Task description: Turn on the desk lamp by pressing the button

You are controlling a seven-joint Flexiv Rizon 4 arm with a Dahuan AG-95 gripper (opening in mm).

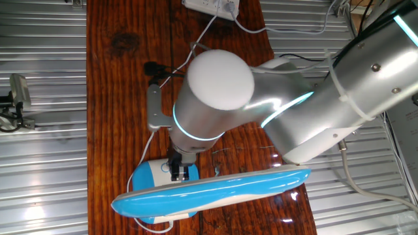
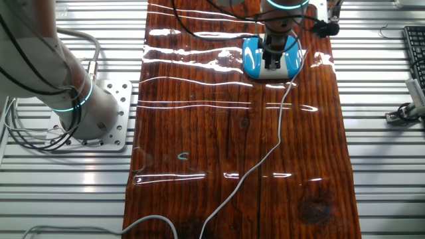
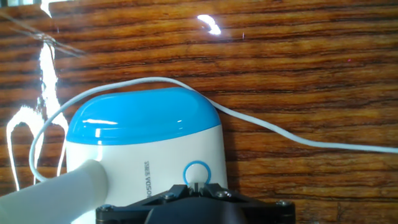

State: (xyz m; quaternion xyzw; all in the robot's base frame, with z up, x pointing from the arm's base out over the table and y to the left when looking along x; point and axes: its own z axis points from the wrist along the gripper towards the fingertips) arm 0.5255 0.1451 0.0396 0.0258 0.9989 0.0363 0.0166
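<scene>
We see the desk lamp (image 3: 146, 140) below the gripper (image 3: 196, 190) in glossy blue-and-white plastic, on a varnished, grained wood table (image 2: 199, 133).

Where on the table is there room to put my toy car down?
Most of the wooden table is bare, on both sides of the white cord that crosses it. It gets crowded at the far end, where the desk lamp sits with the gripper right over its base.

The arm (image 1: 294, 111) reaches down steeply, its fingers (image 1: 180, 172) pointing straight downward.
</scene>
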